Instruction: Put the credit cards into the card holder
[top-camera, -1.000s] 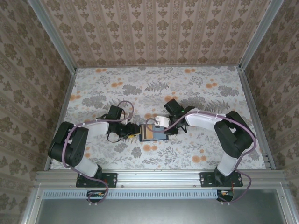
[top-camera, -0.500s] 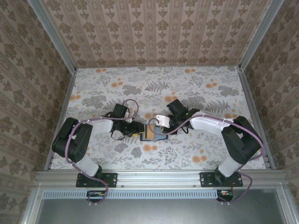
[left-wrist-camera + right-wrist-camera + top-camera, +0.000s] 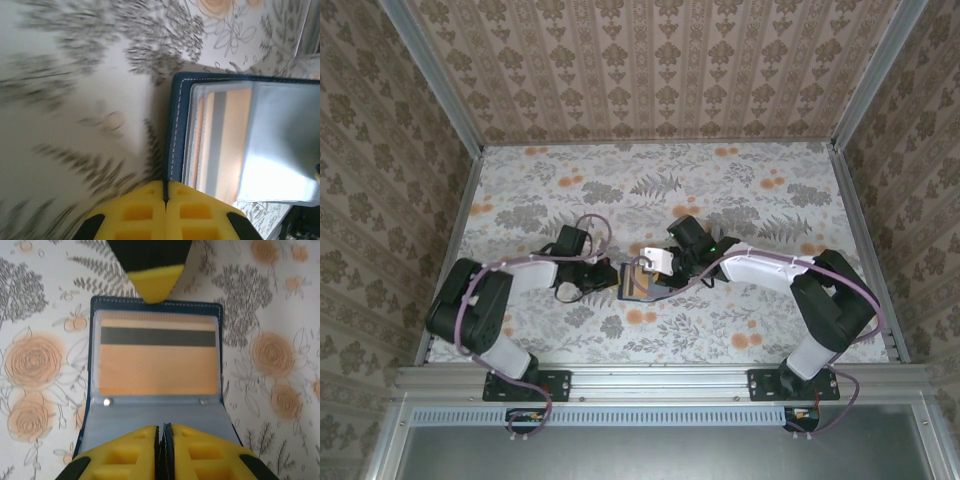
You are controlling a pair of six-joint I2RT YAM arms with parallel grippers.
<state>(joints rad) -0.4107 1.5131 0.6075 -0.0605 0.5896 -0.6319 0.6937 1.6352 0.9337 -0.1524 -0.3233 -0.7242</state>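
left hand [image 3: 165, 196] snapped closed since a second ago; right hand [image 3: 160, 437] slid left over card holder [image 3: 190, 305]. card holder lies open mid worktop [image 3: 740, 190], between both hands. left hand clenched on navy left edge, likely anchoring it. right hand pads near-closed on clear sleeve [image 3: 150, 412], probably gripping so pocket stays reachable. orange card [image 3: 159, 365] already inside sleeve, mag stripe showing.
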